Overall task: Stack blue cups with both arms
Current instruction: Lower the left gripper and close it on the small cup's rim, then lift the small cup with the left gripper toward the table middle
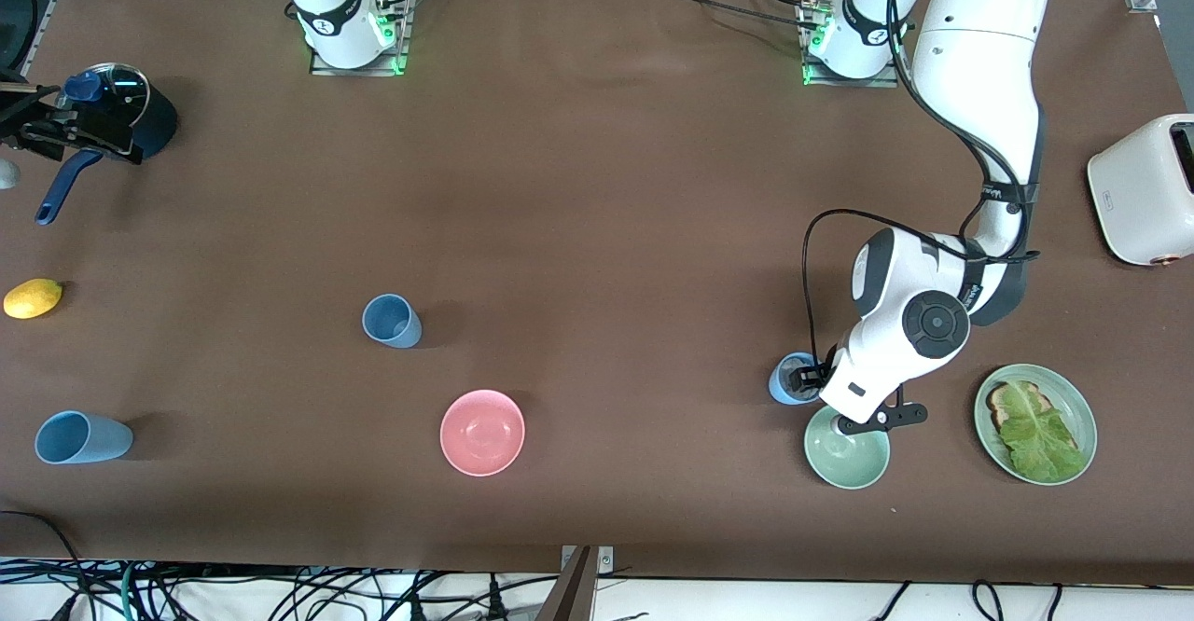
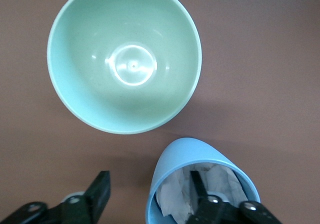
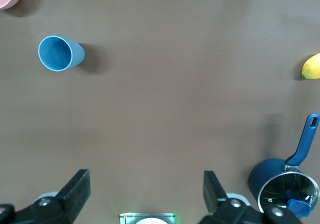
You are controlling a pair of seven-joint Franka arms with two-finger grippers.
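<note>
Nearest the camera, an empty mint-green ceramic bowl (image 2: 125, 59). Just past it, my left gripper (image 2: 150, 196) straddles the pale blue tapered cup's (image 2: 170, 169) rim, one finger inside, not clamped yet. The duskier steel-blue cup (image 1: 392, 321) stands mid-table, empty. My right gripper (image 3: 145, 194) waits, spread wide, above the table.

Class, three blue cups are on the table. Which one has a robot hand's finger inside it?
The cup beside the green bowl: one finger of the left hand is inside it. The other two stand alone toward the right arm's end.
</note>
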